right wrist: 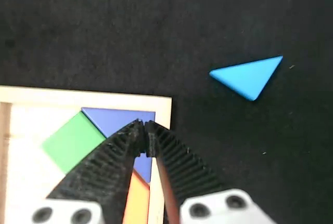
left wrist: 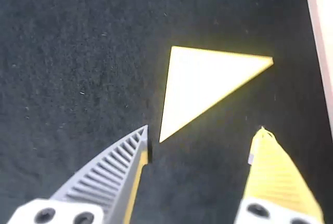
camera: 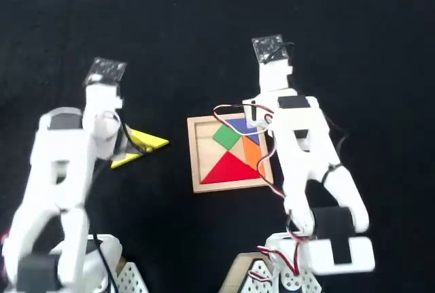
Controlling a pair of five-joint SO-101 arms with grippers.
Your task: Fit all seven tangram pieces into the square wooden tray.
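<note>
Tray [camera: 202, 153] looks roughly half filled, so I'd call this mid-job. The big red triangle [camera: 228, 169] lies inside it along the edge nearest the arm bases, which makes sense since the large pieces set the layout. The yellow triangle [left wrist: 200, 83] lies flat on the cloth well outside the tray, on the left arm's side. The left gripper [left wrist: 203, 130] hangs just short of it with its fingers spread wide, so my guess is it's lined up for a grab. Inside the tray the green square [camera: 226, 136], blue piece [camera: 241, 126] and orange piece [camera: 253, 151] sit packed toward the far corner. The right gripper [right wrist: 144, 128] is over that corner, pinched closed on nothing I can see, probably so the tips can nudge the blue piece. A small light blue triangle [right wrist: 248, 77] waits on the cloth just outside that corner.
</note>
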